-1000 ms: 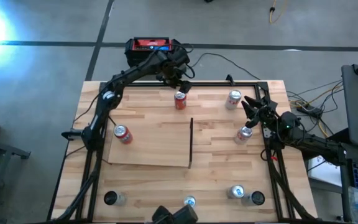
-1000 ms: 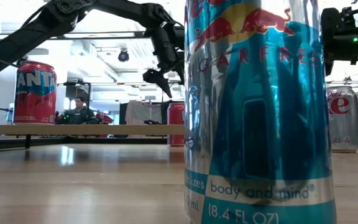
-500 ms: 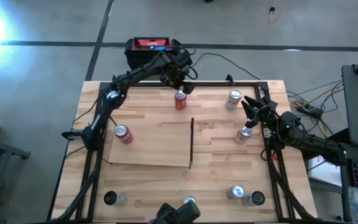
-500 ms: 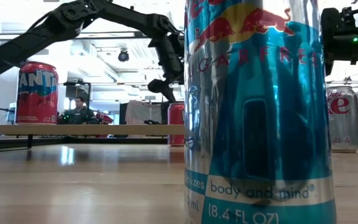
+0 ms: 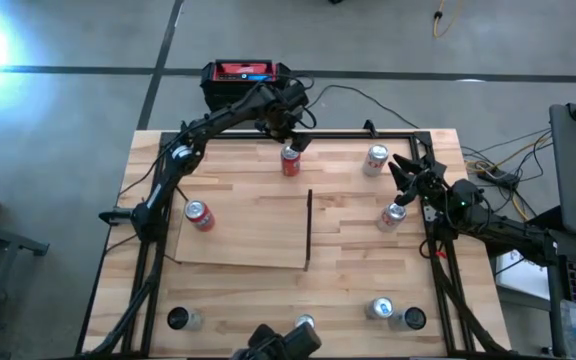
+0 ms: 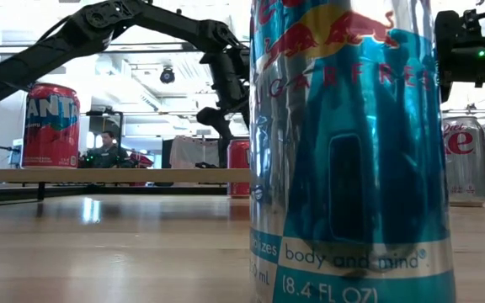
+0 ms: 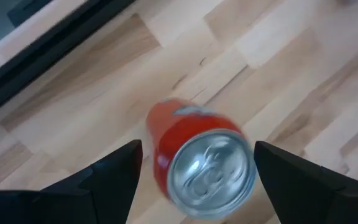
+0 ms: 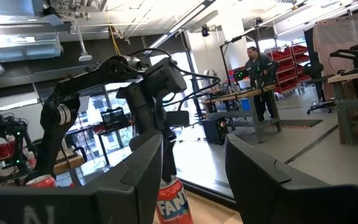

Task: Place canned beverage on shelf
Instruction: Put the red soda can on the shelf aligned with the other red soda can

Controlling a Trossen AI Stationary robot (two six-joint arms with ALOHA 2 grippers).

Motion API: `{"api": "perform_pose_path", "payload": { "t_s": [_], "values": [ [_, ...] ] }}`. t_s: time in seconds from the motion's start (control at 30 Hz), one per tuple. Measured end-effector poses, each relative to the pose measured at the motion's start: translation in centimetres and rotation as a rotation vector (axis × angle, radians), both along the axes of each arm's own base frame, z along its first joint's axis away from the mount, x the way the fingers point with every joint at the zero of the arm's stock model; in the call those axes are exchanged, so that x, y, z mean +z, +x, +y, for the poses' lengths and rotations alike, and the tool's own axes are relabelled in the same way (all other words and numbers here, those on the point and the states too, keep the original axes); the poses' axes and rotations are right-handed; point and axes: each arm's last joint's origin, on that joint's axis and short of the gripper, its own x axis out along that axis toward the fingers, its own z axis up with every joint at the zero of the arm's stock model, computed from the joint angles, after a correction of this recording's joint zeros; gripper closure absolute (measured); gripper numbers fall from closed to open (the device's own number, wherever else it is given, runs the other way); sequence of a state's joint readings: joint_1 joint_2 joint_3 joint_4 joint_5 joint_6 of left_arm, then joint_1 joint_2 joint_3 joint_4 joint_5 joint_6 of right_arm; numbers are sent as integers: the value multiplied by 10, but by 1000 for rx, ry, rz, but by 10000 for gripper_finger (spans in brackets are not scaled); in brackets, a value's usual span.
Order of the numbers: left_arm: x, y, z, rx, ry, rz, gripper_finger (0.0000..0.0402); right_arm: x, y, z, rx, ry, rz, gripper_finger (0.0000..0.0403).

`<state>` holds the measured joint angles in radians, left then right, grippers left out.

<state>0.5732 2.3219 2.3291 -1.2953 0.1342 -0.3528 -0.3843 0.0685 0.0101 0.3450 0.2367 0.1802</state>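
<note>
Red Fanta can (image 5: 290, 161) stands upright near the table's (image 5: 368, 280) far edge, directly beneath the left gripper (image 5: 291, 138), whose fingers are spread either side of its top without grasping it. The shelf (image 5: 248, 230) lies just nearward of it; the right gripper (image 5: 405, 172) waits partly open and empty at the table's right edge.

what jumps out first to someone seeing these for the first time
In the low view a blue and silver Red Bull can fills the frame, standing at the table's near edge. In the high view the left pincer hangs open over a red can at the table's far edge, fingers either side of its top. Another red can stands on the shelf at its left edge.
</note>
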Motion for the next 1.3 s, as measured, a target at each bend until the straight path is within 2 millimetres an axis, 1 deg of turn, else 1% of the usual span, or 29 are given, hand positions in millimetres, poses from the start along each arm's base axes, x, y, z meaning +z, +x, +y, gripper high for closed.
{"api": "perform_pose_path", "payload": {
  "t_s": [0.23, 0.47, 0.63, 0.73, 0.83, 0.97, 1.13, 1.2, 1.3],
  "values": [
    [-1, 0, -5, -49, -7, 20, 95, 0, 0, 0, 0, 0, 0, 245],
    [-1, 5, -13, -71, -9, 23, 73, 0, 0, 0, 0, 0, 0, 245],
    [-1, 6, -14, -69, -10, 26, 55, 0, 0, 0, 0, 0, 0, 245],
    [-7, 7, -14, -64, -3, 45, 48, 0, 0, 0, 0, 0, 0, 245],
    [-17, 10, -12, -59, -14, 67, 45, 0, 0, 0, 0, 0, 0, 245],
    [-29, 13, -10, -59, -33, 88, 45, 0, 0, 0, 0, 0, 0, 245],
    [-31, 13, -10, -59, -35, 92, 55, 0, 0, 0, 0, 0, 0, 245],
    [-31, 13, -9, -58, -36, 92, 68, 0, 0, 0, 0, 0, 0, 245],
    [-31, 13, -9, -58, -36, 92, 97, 0, 0, 0, 0, 0, 0, 245]
  ]
}}
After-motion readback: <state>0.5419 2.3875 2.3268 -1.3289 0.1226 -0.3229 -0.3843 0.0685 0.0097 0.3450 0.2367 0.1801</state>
